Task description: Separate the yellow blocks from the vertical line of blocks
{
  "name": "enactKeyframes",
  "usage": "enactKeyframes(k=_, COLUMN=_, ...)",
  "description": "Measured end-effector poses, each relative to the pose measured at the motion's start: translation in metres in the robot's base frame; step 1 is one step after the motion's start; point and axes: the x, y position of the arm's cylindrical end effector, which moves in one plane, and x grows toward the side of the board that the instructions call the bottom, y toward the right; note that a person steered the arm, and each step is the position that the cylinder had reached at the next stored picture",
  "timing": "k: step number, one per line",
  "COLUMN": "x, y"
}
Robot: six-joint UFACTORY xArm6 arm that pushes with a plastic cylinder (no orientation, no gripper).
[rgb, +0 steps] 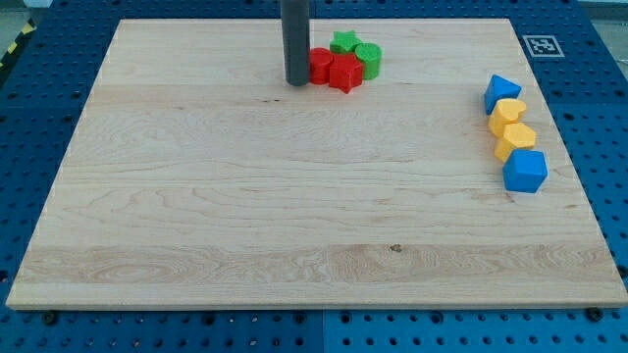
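Bystanders: a red and green cluster on a pale wooden board [245, 196]

Just to the view's right of my tip [296, 84] sits a red block [319, 63] whose shape is hard to make out, with a red star-shaped block [346, 74] touching its far side. Behind them, further toward the view's top right of the tip, stand a green star-shaped block [343, 41] and a green cylinder block [369, 59]. Far right of the tip, a black-and-white square marker [540, 44] marks the board's corner. A blue perforated table [589, 324] surrounds the board.
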Motion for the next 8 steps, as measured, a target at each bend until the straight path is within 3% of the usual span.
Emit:
enactKeyframes(k=2, x=0.005, y=0.001)
enactKeyframes(k=4, x=0.109, y=0.055)
enactKeyframes(k=6, x=0.234, y=0.194)
enactKeyframes(k=7, x=0.223, y=0.28)
enactKeyframes(k=8, x=0.191, y=0.326)
